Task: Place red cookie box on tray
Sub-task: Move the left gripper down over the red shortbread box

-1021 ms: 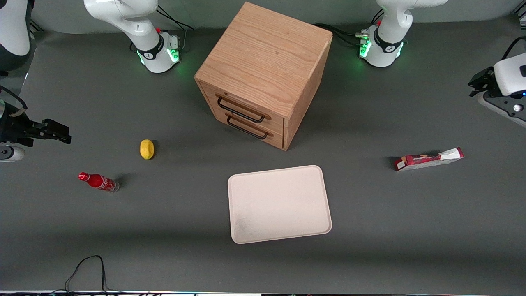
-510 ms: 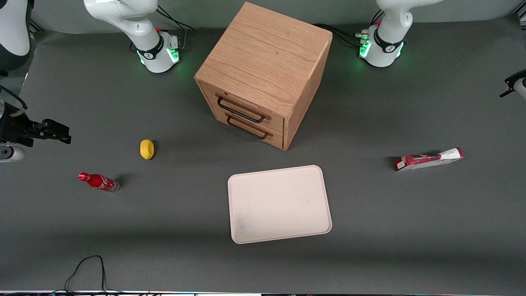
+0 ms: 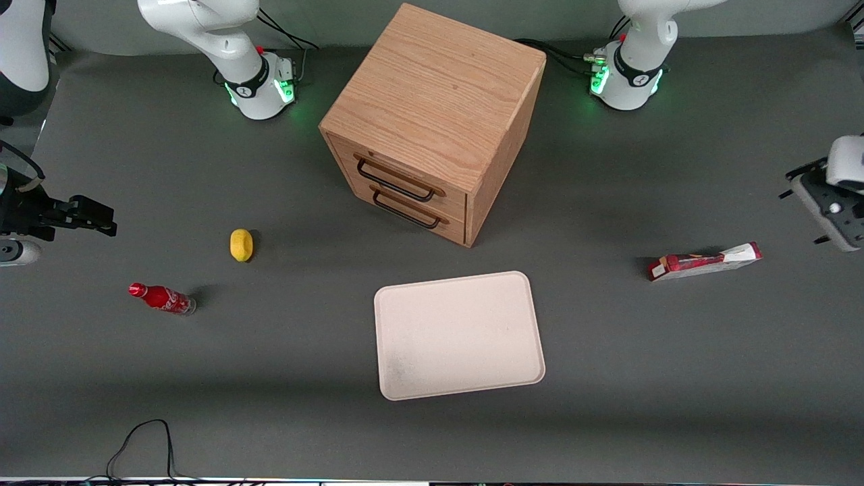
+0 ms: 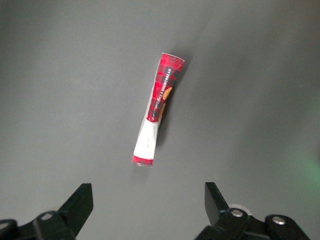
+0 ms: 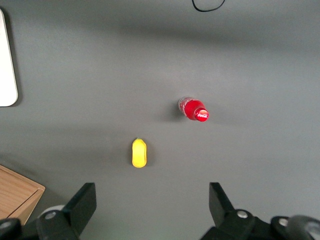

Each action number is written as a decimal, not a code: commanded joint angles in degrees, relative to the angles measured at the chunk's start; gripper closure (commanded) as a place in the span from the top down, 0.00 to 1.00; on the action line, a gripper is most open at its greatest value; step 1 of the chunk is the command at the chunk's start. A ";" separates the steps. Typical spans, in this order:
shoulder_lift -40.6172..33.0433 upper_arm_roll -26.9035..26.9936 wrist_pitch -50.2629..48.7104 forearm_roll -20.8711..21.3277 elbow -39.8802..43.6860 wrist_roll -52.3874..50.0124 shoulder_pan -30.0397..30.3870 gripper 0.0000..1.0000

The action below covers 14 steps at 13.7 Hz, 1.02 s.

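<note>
Your claw is hanging wide open over the red cookie box, which the wrist cam shows end to end, white panel nearest the fingers; its print's unreadable. Front cam has the box lower right on the bench, well apart from the tray.

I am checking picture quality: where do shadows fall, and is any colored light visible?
Front view: the red cookie box and the bottle cast short soft shadows on the dark mat; green lights glow at both arm bases. Left wrist view: even light, a faint green tint at one edge, box sharp; the gripper is above it, jaws open.
</note>
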 commanded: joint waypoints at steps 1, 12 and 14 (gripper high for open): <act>0.67 -0.28 9.11 -1.15 -7.13 7.84 0.93 0.98; 10.78 -0.46 26.35 -1.15 -13.73 18.78 0.32 0.98; 12.80 -0.46 28.72 -1.15 -13.73 18.78 0.32 0.98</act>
